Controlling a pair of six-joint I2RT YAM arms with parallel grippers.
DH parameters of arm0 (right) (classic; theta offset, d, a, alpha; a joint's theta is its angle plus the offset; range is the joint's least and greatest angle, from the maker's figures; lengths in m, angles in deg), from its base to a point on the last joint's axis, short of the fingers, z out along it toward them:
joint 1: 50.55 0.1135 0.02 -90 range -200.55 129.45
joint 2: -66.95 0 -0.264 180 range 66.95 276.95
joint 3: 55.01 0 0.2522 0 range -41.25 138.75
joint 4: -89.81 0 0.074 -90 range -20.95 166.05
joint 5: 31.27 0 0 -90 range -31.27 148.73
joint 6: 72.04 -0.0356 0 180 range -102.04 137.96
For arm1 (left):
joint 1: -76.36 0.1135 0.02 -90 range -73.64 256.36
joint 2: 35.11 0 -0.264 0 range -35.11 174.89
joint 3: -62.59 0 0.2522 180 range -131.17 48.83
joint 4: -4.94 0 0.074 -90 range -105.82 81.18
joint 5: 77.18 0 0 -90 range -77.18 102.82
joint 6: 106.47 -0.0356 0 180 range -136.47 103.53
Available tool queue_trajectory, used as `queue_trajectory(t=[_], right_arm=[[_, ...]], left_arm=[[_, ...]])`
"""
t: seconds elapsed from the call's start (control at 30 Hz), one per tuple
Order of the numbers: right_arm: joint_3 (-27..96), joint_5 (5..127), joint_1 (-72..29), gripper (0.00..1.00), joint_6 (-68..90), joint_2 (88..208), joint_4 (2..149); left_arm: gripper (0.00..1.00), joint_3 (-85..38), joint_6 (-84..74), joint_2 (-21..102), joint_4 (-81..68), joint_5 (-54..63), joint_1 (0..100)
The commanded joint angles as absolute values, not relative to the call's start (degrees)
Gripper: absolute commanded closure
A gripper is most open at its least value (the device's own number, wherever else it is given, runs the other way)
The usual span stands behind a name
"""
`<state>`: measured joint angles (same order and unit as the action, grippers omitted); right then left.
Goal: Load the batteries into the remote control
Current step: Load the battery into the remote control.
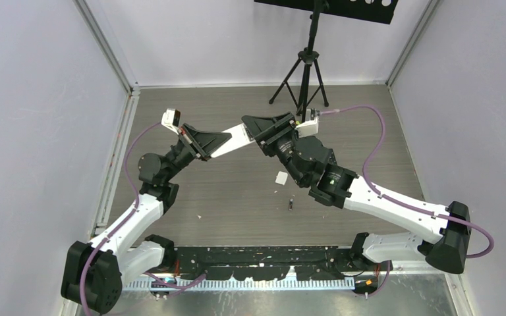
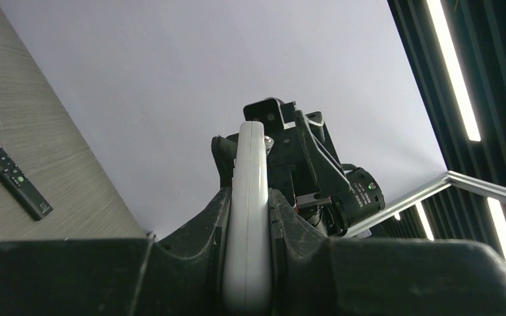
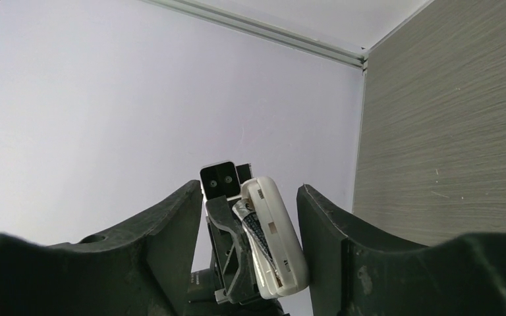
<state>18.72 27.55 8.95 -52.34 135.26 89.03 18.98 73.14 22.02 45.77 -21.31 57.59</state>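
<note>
My left gripper (image 1: 219,140) is shut on a white remote (image 2: 250,210) and holds it in the air above the table's middle. In the right wrist view the remote (image 3: 278,230) shows its open battery bay with a dark grey battery (image 3: 253,227) lying in it. My right gripper (image 1: 249,125) is open, and its fingers (image 3: 171,224) stand on either side of the remote's end without touching it. One small dark battery (image 1: 290,205) lies on the table below the right arm. The orange and green batteries are out of view.
A small white piece (image 1: 281,177) lies on the table near the right arm's wrist. A black remote (image 2: 12,176) lies on the table in the left wrist view. A tripod (image 1: 301,72) stands at the back. Walls close off three sides.
</note>
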Motion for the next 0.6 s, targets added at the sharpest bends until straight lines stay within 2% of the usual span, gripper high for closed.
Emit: queue_trajectory(t=[0.0,0.37,0.57], right_arm=[[21.83,25.3,8.56,0.42,-51.78,135.33,88.53],[21.71,28.31,8.07,0.58,-50.08,135.85,89.15],[20.79,28.39,7.78,0.7,-49.37,135.89,89.87]], left_arm=[[1.0,17.77,72.43,21.25,50.15,-21.95,57.46],[1.0,18.03,73.55,21.42,49.91,-21.21,57.46],[1.0,17.95,76.31,22.1,49.83,-20.63,57.46]])
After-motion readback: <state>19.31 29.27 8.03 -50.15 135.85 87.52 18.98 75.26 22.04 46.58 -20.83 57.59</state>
